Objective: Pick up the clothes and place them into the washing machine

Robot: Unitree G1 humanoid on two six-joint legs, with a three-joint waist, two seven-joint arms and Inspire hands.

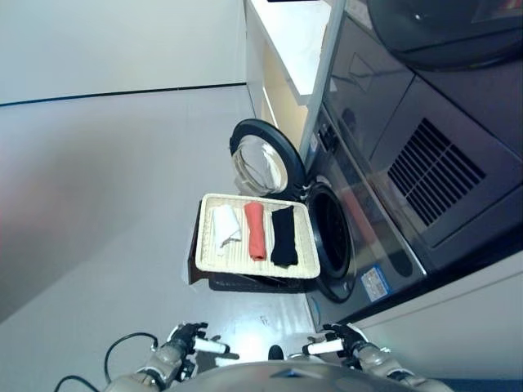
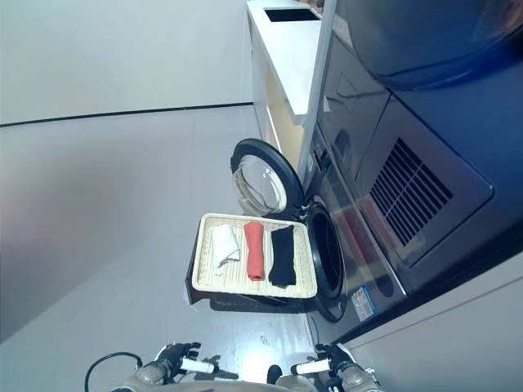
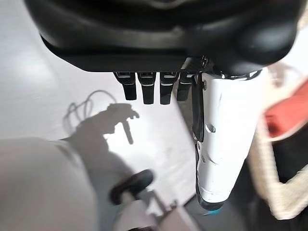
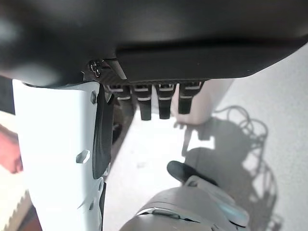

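Note:
A shallow wicker basket [image 1: 237,263] rests on a low dark brown box [image 1: 233,282] beside the washing machine [image 1: 372,237]. In it lie a white cloth [image 1: 225,227], a rolled red cloth [image 1: 256,231] and a folded black cloth [image 1: 283,235], side by side. The machine's round door [image 1: 260,159] stands open just beyond the basket, and the dark drum opening [image 1: 331,233] faces the basket's right side. My left hand [image 1: 192,339] and right hand [image 1: 339,343] hang low, well short of the basket, both open and empty. The red cloth also shows in the left wrist view [image 3: 288,113].
A white counter [image 1: 294,41] runs along the back beside the machine. A dark unit with a vent grille [image 1: 433,171] sits above the machine. Pale floor [image 1: 106,188] spreads out to the left of the basket.

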